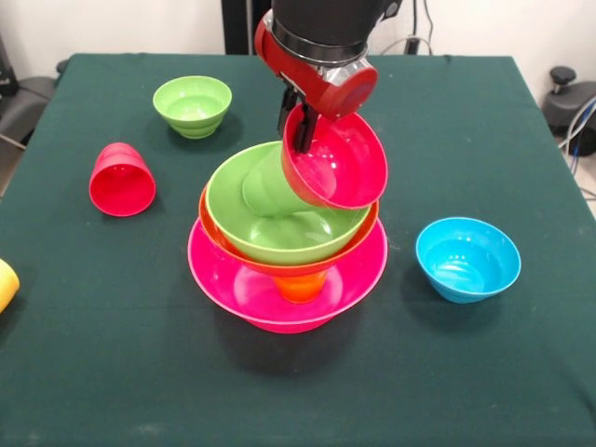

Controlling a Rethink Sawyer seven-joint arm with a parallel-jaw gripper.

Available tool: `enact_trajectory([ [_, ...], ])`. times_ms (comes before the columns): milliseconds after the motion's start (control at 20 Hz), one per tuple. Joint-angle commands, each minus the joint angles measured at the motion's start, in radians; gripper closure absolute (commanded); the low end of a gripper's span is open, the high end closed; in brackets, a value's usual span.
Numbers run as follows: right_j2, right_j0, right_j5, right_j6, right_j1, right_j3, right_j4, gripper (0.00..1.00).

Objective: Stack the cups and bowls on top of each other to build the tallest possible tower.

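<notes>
The tower stands mid-table: a very large pink bowl (228,291) as base, an orange cup (300,286) in it, then the large orange bowl (212,233) and the large green bowl (231,200). A green cup (270,186) leans tilted inside the green bowl. My gripper (303,132) comes down from above and is shut on the rim of the small red bowl (340,163). It holds the bowl tilted, its mouth facing the camera, over the green bowl's right rim, next to the green cup.
A red cup (122,180) lies on its side at the left. A small green bowl (193,104) stands upright at the far left. A small blue bowl (467,258) stands at the right. A yellow cup (5,284) shows at the left edge.
</notes>
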Motion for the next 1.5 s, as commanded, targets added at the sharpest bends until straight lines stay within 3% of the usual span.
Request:
enact_trajectory([
  [50,0.108,-0.028,-0.054,-0.201,-0.010,0.098,-0.061,1.00],
  [950,0.127,-0.038,-0.058,-0.179,-0.009,0.073,-0.042,1.00],
  [1500,0.067,0.029,-0.054,-0.013,0.010,0.015,-0.042,1.00],
])
